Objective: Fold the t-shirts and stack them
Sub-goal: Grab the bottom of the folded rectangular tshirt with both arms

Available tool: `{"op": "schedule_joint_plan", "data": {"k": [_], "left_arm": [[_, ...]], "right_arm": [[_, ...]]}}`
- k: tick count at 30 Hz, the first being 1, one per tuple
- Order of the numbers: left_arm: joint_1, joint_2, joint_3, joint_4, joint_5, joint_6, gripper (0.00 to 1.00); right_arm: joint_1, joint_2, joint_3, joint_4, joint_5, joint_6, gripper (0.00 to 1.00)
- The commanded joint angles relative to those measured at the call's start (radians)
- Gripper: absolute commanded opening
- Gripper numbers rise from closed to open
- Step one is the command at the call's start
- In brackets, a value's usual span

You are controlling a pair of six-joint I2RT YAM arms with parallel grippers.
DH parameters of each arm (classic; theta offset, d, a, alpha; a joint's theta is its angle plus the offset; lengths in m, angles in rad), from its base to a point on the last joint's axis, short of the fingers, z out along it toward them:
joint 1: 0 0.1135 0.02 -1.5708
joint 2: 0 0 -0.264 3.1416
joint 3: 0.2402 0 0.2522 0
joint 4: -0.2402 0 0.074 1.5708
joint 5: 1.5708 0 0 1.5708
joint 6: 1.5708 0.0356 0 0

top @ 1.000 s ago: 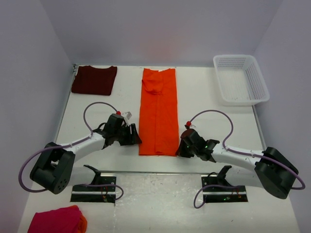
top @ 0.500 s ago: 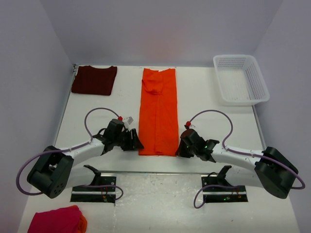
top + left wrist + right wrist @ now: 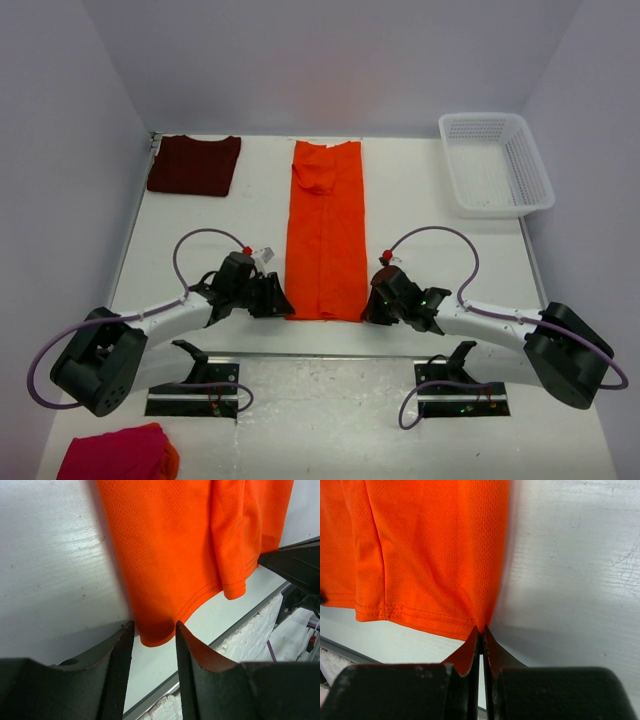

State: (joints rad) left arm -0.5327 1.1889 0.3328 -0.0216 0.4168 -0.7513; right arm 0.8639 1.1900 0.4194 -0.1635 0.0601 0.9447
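Observation:
The orange t-shirt (image 3: 325,230) lies flat in a long narrow strip down the middle of the table, folded lengthwise. At its near-right corner my right gripper (image 3: 368,310) is shut, and the right wrist view shows the hem (image 3: 430,545) pinched between the closed tips (image 3: 481,630). My left gripper (image 3: 280,303) sits at the near-left corner. In the left wrist view its jaws (image 3: 154,630) stand apart, with the corner of the orange cloth (image 3: 170,545) reaching between the tips. The maroon t-shirt (image 3: 194,164) lies folded at the far left.
A white mesh basket (image 3: 497,207) stands at the far right. A pink-red cloth bundle (image 3: 115,455) lies at the near left, behind the arm bases. The table's front edge runs just below both grippers.
My left gripper has slid nearer, to the orange shirt's near-left corner, and its jaws have narrowed. The right gripper has not moved.

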Motion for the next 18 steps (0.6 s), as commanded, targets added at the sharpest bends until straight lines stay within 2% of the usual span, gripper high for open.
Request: {"op": "schedule_joint_plan", "data": {"k": [1,11,13,17,18], "left_arm": [[-0.006,0.005,-0.020,0.038,0.002,-0.016,0.40],[-0.016,0.066,-0.028,0.115,0.023,-0.023,0.34],[-0.018,0.067,-0.034,0.126,0.036,-0.026,0.29],[-0.021,0.051,-0.058,0.137,0.047,-0.036,0.00],[-0.021,0.040,-0.064,0.135,0.047,-0.037,0.00]], "right_arm": [[0.011,-0.003,0.009,-0.042,0.017,-0.001,0.00],[0.017,0.005,0.012,-0.045,0.021,-0.006,0.00],[0.017,0.010,0.010,-0.042,0.020,-0.006,0.00],[0.029,0.016,0.016,-0.051,0.026,-0.007,0.00],[0.035,0.016,0.025,-0.060,0.033,-0.007,0.00]]}}
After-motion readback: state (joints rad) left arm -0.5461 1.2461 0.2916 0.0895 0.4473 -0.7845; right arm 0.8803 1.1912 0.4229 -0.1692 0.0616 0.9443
